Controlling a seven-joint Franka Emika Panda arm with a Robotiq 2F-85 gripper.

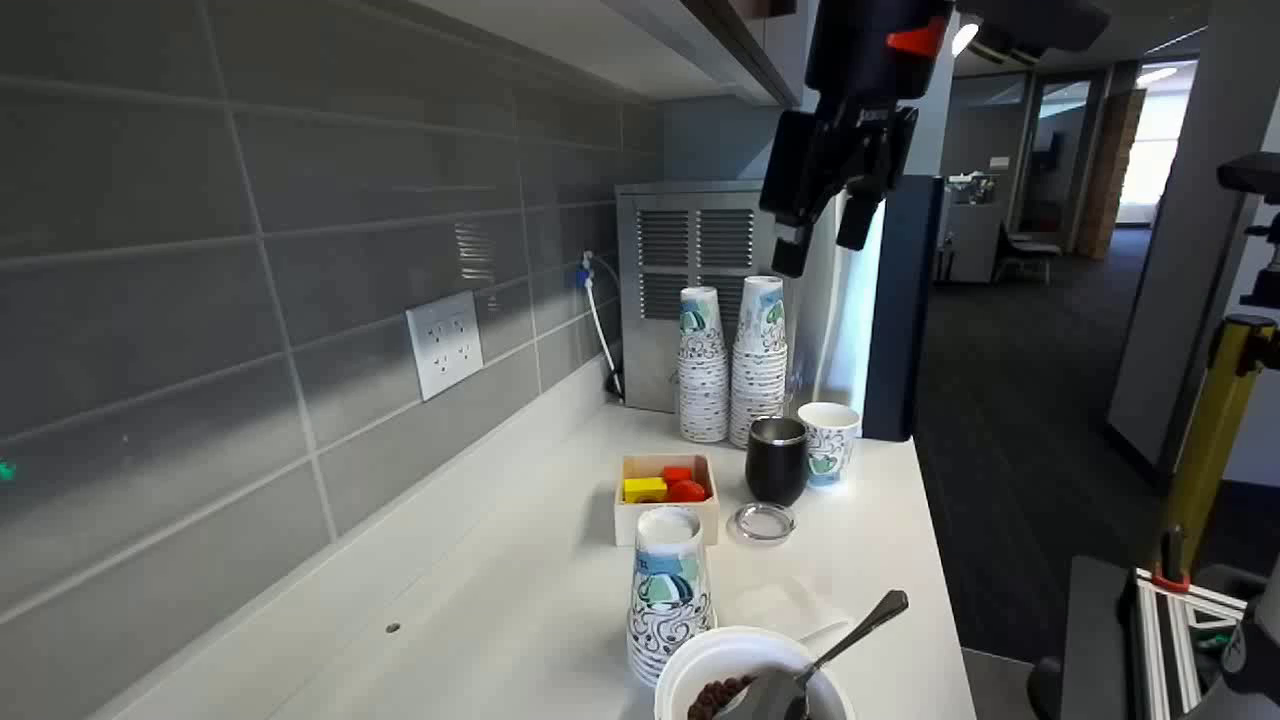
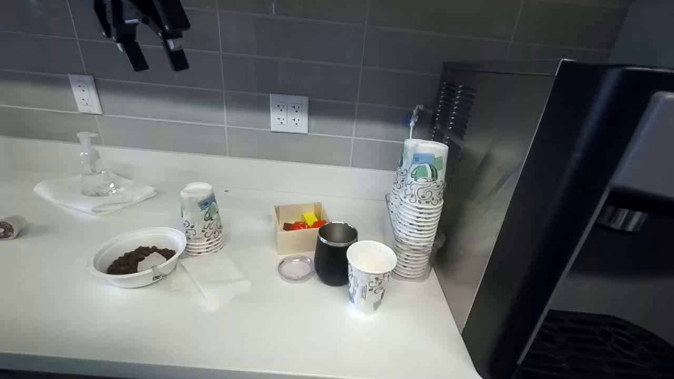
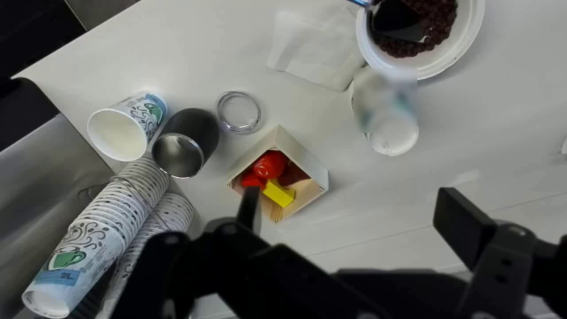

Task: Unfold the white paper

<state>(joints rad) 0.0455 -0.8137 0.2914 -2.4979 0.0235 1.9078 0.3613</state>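
Gripper (image 3: 352,206) high above the counter (image 3: 199,53), its 2 fingers (image 3: 463,226) spread wide with nothing between them: you appear to be at the approach, no pinch made yet. Just past a fingertip in your wrist view sits the wooden box (image 3: 300,156); farther out from the tool lies the folded white paper (image 3: 316,48), between the clear lid (image 3: 239,112) and the white bowl (image 3: 470,31). Next, you'll likely need to travel out over the paper, lower, and pinch only its top layer at a loose edge, minding the bowl and the inverted cup stack (image 3: 390,126) just beside it.

Your wrist view shows overlapping layers but crops the spoon (image 1: 865,628); in an exterior view you get its handle, jutting past the bowl's rim. Only in an exterior view do you see another white sheet (image 2: 66,195), under a pump bottle (image 2: 90,163); the folded piece seems likelier your target.
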